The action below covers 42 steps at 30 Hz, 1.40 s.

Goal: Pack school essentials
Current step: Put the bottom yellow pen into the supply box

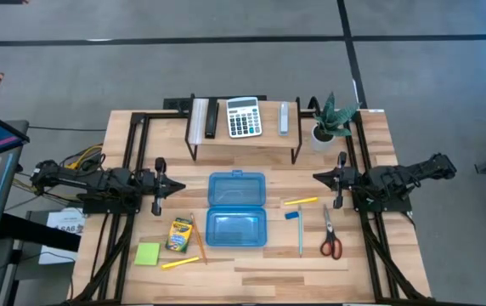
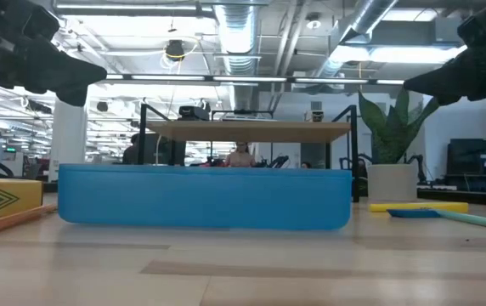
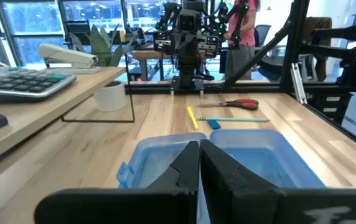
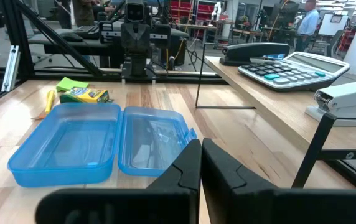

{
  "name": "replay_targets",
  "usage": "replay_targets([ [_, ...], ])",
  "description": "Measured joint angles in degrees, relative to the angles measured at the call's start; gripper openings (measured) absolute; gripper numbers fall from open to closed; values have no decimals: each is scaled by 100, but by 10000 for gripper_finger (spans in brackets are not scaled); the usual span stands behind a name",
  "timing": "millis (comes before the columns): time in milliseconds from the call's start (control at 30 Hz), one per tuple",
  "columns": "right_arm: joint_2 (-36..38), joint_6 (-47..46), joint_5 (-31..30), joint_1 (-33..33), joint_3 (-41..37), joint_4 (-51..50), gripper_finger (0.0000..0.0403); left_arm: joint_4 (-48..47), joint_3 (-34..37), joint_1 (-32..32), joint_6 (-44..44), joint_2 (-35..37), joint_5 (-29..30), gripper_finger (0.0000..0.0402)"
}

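Note:
An open translucent blue case (image 1: 237, 208) lies flat at the table's middle. To its left lie a yellow-green crayon box (image 1: 179, 235), a lime sticky-note pad (image 1: 148, 253), a yellow pencil (image 1: 180, 262) and an orange pencil (image 1: 199, 246). To its right lie another yellow pencil (image 1: 301, 201), a small blue eraser (image 1: 292, 215), a teal pen (image 1: 301, 236) and red-handled scissors (image 1: 330, 238). My left gripper (image 1: 182, 184) hovers shut at the left edge, pointing level at the case (image 3: 228, 162). My right gripper (image 1: 316, 177) hovers shut at the right edge, facing the case (image 4: 97, 140). Neither holds anything.
A low wooden shelf (image 1: 243, 136) at the far edge carries a grey-white calculator (image 1: 244, 116), a stapler (image 1: 284, 118) and a black device (image 1: 211, 119). A potted plant (image 1: 328, 123) stands at the far right. Black frame rails (image 1: 132, 170) run along both sides.

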<state>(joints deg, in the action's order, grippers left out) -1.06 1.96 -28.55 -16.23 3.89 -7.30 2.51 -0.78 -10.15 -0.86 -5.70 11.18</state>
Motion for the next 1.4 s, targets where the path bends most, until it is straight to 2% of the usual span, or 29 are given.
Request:
replay_targets([
  [267, -1, -1, 1, 0, 1, 1, 33, 1, 0, 0, -434, -1, 6, 2],
  [600, -1, -2, 0, 0, 1, 0, 33, 126, 0, 0, -1491, 1, 272, 2],
  [867, -2, -1, 1, 0, -1, 1, 33, 245, 0, -4, -1900, -2, -84, 2],
  [1067, -2, 0, 0, -1, 0, 1, 33, 349, 0, -4, -1943, -15, -90, 2],
  [1267, -1, -1, 0, -1, 0, 1, 33, 364, -36, -4, -1989, -354, -90, 2],
  [1400, -1, 0, -1, -1, -1, -1, 33, 379, -311, -4, -1995, -796, -90, 2],
])
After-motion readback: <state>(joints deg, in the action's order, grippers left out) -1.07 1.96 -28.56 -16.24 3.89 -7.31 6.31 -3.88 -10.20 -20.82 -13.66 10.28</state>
